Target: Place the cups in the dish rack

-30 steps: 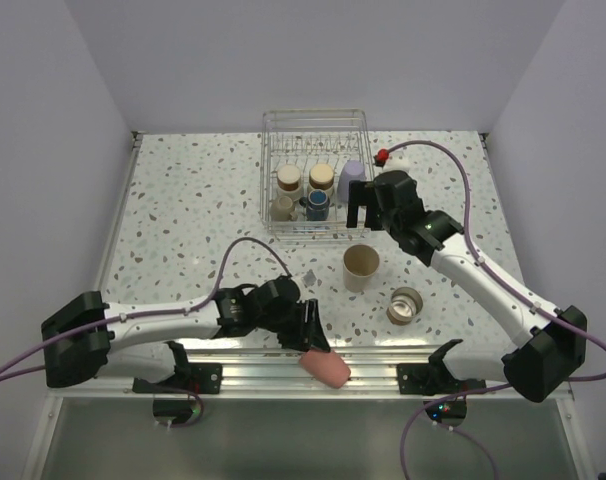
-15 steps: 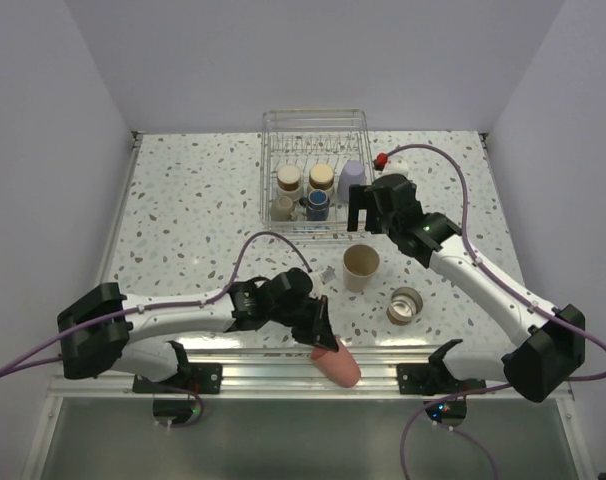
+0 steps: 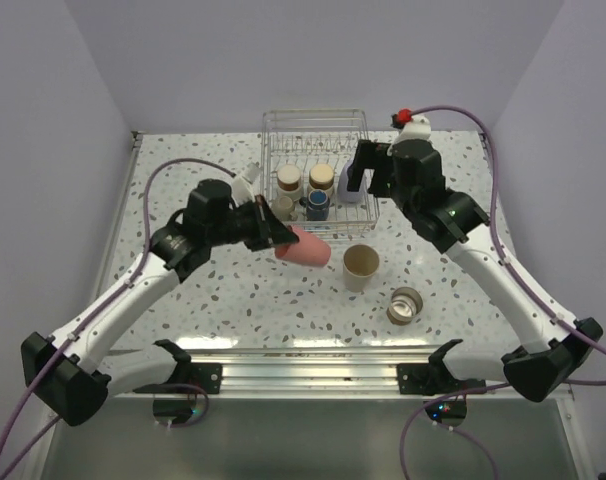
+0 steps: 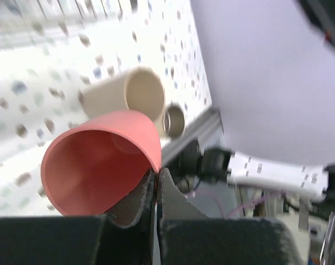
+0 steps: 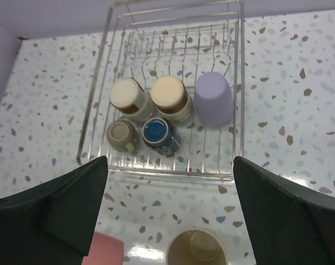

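My left gripper (image 3: 279, 236) is shut on the rim of the coral-pink cup (image 3: 305, 248) and holds it in the air just in front of the dish rack (image 3: 266, 176); the left wrist view shows its open mouth (image 4: 95, 165) pinched between the fingers. The rack (image 5: 238, 124) holds a lavender cup (image 5: 214, 98), two upturned cream-bottomed cups (image 5: 129, 95), a beige mug (image 5: 121, 135) and a blue-bottomed mug (image 5: 158, 134). The tan cup (image 3: 361, 265) stands on the table in front of the rack. My right gripper (image 3: 366, 184) is open and empty above the rack's right front corner.
A low metal cup (image 3: 405, 305) lies on the table right of the tan cup. The aluminium rail (image 3: 313, 365) runs along the near edge. Walls close the table on the left, back and right.
My left arm has lifted the coral-pink cup from the near rail and carried it up and back to the rack's front. My right gripper rose and moved back over the rack's right side.
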You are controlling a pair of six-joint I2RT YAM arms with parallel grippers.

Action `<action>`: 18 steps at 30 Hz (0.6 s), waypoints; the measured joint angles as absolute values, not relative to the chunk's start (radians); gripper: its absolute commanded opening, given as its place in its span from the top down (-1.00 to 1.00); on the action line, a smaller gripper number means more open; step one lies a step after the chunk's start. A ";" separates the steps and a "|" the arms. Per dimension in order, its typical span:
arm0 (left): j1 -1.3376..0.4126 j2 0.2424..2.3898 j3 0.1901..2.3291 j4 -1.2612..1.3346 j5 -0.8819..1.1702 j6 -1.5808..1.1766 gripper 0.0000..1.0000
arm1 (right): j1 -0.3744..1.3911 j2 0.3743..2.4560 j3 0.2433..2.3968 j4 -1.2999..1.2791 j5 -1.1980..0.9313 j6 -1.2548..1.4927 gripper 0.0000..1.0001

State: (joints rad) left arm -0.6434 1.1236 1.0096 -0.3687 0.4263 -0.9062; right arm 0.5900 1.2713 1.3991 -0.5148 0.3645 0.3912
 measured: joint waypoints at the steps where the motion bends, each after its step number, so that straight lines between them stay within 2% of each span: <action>1: -0.567 1.124 1.042 -0.376 0.437 -0.897 1.00 | 0.590 1.272 1.423 -0.511 0.359 0.397 -0.97; 5: -0.396 1.149 1.128 -0.338 0.479 -0.903 1.00 | 0.569 1.290 1.482 -0.471 0.304 0.445 -0.97; 9: -0.286 1.200 1.139 -0.144 0.560 -1.012 1.00 | 0.488 1.350 1.515 -0.400 0.131 0.564 -0.97; 18: -0.233 1.341 1.134 0.386 0.678 -1.338 1.00 | 0.429 1.430 1.430 -0.068 -0.187 0.929 -0.97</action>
